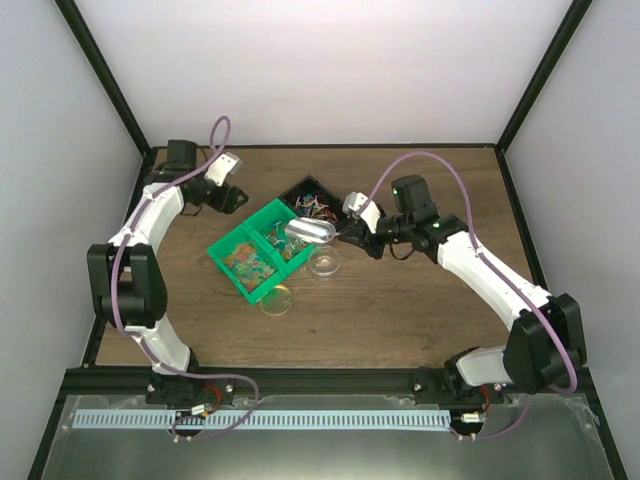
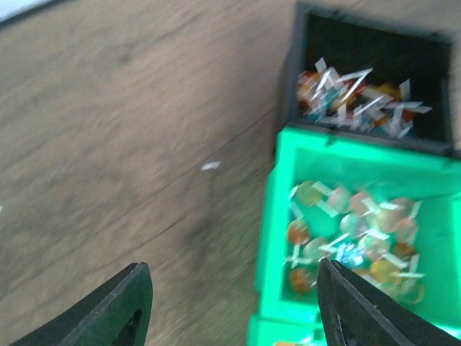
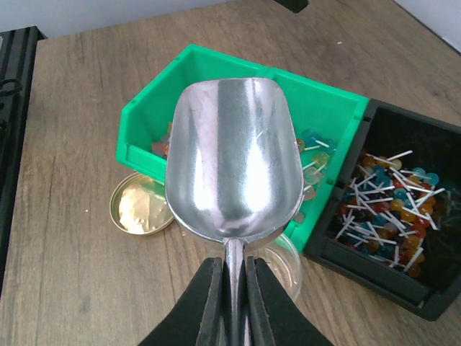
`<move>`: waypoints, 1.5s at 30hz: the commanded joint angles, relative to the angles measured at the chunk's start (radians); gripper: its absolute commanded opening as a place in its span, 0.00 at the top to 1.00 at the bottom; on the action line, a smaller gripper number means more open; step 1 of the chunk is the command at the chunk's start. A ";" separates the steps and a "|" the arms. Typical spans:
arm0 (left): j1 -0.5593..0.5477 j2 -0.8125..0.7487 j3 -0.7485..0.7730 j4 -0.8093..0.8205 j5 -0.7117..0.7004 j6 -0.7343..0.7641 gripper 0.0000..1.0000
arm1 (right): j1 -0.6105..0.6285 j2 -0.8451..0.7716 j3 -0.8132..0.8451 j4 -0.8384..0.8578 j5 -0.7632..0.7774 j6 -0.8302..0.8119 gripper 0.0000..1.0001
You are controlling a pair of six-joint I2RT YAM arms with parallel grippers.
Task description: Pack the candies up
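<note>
Right claw [image 3: 229, 288] pinches the handle of the scoop [image 3: 232, 158], fingers pressed tight on the stem. The scoop bowl is empty and hangs over the green bin [image 3: 140, 144] and the clear jar [image 3: 288, 265]. Left claw [image 2: 234, 274] is spread wide with nothing between its fingers, over the bare table [image 2: 108, 144] just beside the green bin. Candies [image 3: 385, 205] fill the black bin [image 3: 367, 277], and more lie in the green bin's compartments. Gold lid [image 3: 137, 209] lies flat on the table by the green bin, off the jar.

Likely step: load the scoop. The right arm should tip the scoop mouth down, push low into a pile, then level it before lifting so nothing rolls off. It should pour slowly over the jar, whose mouth looks barely wider than the scoop, so spill is a risk. The left claw could steady the jar.
</note>
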State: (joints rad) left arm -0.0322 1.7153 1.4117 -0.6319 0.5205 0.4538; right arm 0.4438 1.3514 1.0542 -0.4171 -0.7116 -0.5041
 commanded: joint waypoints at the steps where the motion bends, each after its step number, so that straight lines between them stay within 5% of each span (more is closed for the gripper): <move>1: 0.036 0.074 0.023 -0.139 -0.124 0.156 0.36 | 0.046 0.009 0.050 0.000 0.046 0.025 0.99; 6: 0.040 0.081 -0.028 -0.241 -0.106 0.346 0.41 | 0.052 0.019 0.050 -0.003 0.040 0.026 0.99; 11: 0.040 0.073 -0.090 -0.225 -0.094 0.365 0.42 | 0.057 0.025 0.057 -0.010 0.051 0.026 0.99; 28: 0.037 0.019 -0.242 0.100 -0.201 -0.147 0.80 | 0.073 0.067 0.097 -0.022 0.092 0.022 0.99; 34: 0.035 0.005 -0.272 0.177 -0.283 -0.260 0.84 | 0.073 0.076 0.105 -0.024 0.102 0.013 0.99; 45: -0.060 -0.059 -0.332 0.163 -0.179 -0.209 0.82 | 0.167 0.164 0.166 -0.060 0.222 -0.011 0.99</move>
State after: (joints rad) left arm -0.0463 1.7126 1.1130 -0.4889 0.2935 0.2466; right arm 0.5472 1.4658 1.1416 -0.4423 -0.5659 -0.4919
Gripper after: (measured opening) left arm 0.184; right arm 0.094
